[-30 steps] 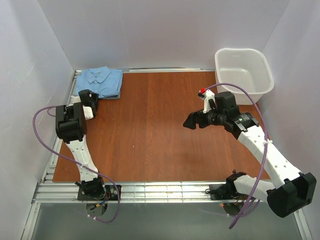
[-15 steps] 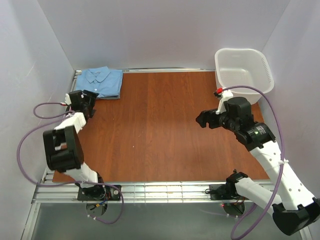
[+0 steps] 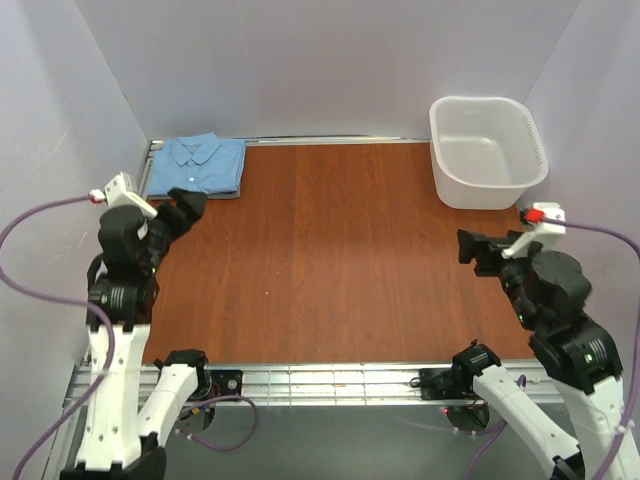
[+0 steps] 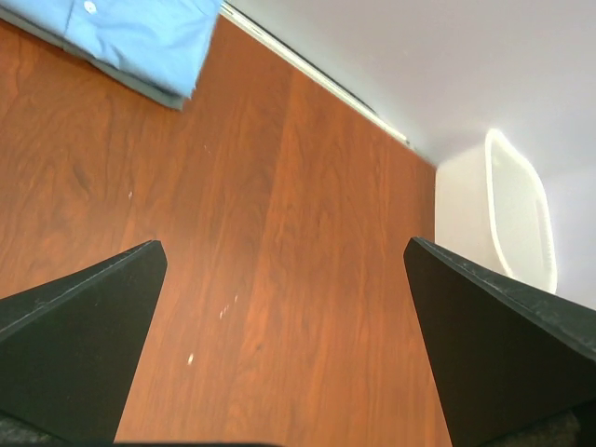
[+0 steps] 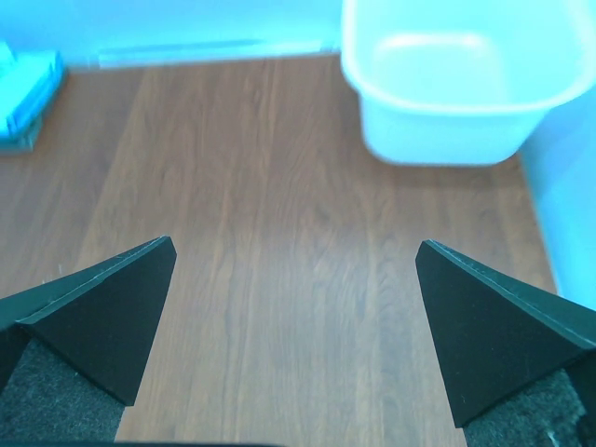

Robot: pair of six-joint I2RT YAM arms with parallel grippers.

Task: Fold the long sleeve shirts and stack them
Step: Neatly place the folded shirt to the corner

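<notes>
Currently, the long sleeve shirts [image 3: 197, 165] lie as one folded stack at the far left corner of the table [image 3: 330, 260]. The blue shirt [image 4: 121, 28] is on top with its collar toward the far wall, and a thin edge of the grey-green shirt [image 3: 218, 195] shows under its near side. We judge the folding and stacking to be done or very nearly done. The left claw [image 3: 187, 206] hangs just near of the stack, jaws wide apart and clear of the cloth. The right claw [image 3: 474, 248] is at the right side, near of the white basket [image 3: 488, 195], jaws also wide apart and holding nothing. We expect the shirts to be light, soft and limp: they will drape and sag, and a fold will open if only one layer is lifted. On the smooth wood the stack will likely slide when pushed. If a correction is needed, we advise pinching through all layers at the near edge, one claw at each corner, and avoiding the collar and button line.
</notes>
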